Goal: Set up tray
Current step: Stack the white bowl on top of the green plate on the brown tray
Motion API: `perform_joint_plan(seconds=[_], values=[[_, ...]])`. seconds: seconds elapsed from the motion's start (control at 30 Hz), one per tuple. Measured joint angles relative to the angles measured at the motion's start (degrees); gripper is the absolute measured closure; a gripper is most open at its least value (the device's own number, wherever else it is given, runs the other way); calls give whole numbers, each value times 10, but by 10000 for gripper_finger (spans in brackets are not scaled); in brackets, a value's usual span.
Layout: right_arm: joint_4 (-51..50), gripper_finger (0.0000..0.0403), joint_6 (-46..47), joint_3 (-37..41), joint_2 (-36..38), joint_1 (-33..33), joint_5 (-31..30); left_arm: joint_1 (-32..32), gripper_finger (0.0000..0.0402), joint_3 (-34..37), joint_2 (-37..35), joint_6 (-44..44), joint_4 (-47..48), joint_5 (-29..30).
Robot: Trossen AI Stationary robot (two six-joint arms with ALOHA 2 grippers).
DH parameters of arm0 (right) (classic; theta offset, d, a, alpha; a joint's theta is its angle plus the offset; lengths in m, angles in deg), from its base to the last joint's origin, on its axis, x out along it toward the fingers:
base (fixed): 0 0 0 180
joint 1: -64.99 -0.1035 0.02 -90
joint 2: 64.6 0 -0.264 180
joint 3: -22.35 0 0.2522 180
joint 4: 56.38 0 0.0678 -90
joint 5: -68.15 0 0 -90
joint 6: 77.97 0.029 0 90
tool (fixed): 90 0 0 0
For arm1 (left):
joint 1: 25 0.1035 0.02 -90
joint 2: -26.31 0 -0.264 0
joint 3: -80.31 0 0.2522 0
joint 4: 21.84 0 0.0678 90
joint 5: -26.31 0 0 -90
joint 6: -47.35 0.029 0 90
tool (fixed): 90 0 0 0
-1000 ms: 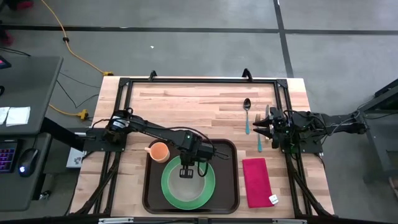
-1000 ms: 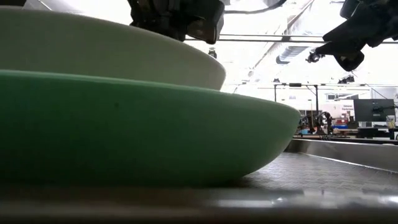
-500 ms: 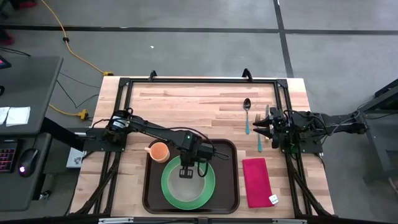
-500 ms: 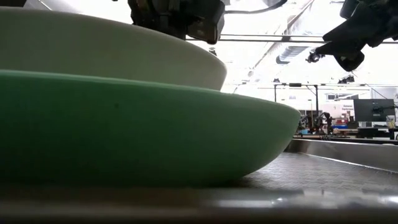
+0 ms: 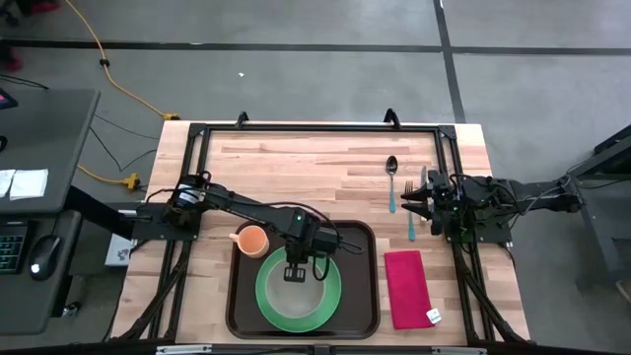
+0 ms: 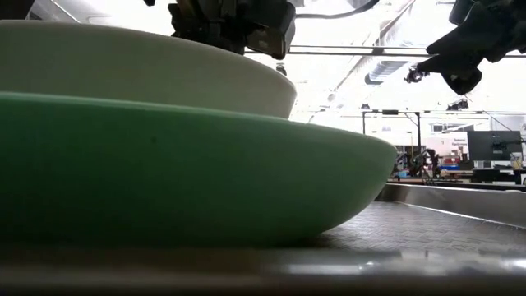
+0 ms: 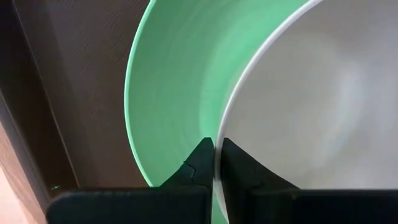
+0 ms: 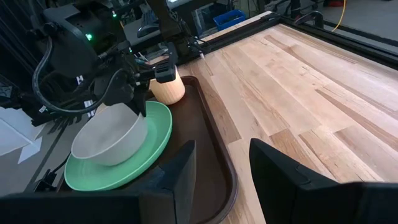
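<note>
The dark brown tray (image 5: 362, 288) lies at the table's near middle. A green plate (image 5: 268, 301) rests flat on it, and a white bowl (image 5: 297, 276) sits in the plate. My left gripper (image 7: 217, 147) points down over the bowl's far rim (image 7: 217, 124), with one finger inside and one outside and only a narrow gap between them. An orange cup (image 5: 252, 240) stands at the tray's far left corner. My right gripper (image 8: 221, 149) waits open at the table's right edge, holding nothing. My left gripper comes at the bowl's far rim (image 7: 219, 118) from above, its fingers (image 7: 200, 155) standing on either side of it. Whether they touch the rim, I cannot tell. The bowl sits upright on the green plate (image 6: 205, 164).
A red napkin (image 5: 405, 286) lies on the wood right of the tray. A spoon (image 5: 391, 182), a fork (image 5: 410, 212) and a knife (image 5: 424, 187) lie at the right, beside my right gripper (image 5: 412, 204). Bare wood spreads across the far half of the table.
In the low view the bowl's upper rim has come down a little and the bowl still sits on the green plate. Both arms have kept their places.
</note>
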Motion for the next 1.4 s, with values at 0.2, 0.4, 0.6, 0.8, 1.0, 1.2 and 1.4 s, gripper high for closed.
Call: perform_joint_plan(seconds=[0.2,0.4,0.6,0.8,1.0,1.2,1.4], values=[[0,274,-3,0,0,0,0,0,332,0,0,0,1,-2],[0,274,-6,0,0,0,0,0,328,0,0,0,2,-4],[0,274,-10,0,0,0,-4,0,328,0,0,-2,2,4],[0,274,-9,0,0,0,-4,0,328,0,0,-2,2,5],[0,274,-9,0,0,0,-4,0,328,0,0,-2,3,2],[0,274,-9,0,0,0,-4,0,328,0,0,-14,13,-4],[0,274,-9,0,0,0,-4,0,328,-1,0,-16,13,-8]])
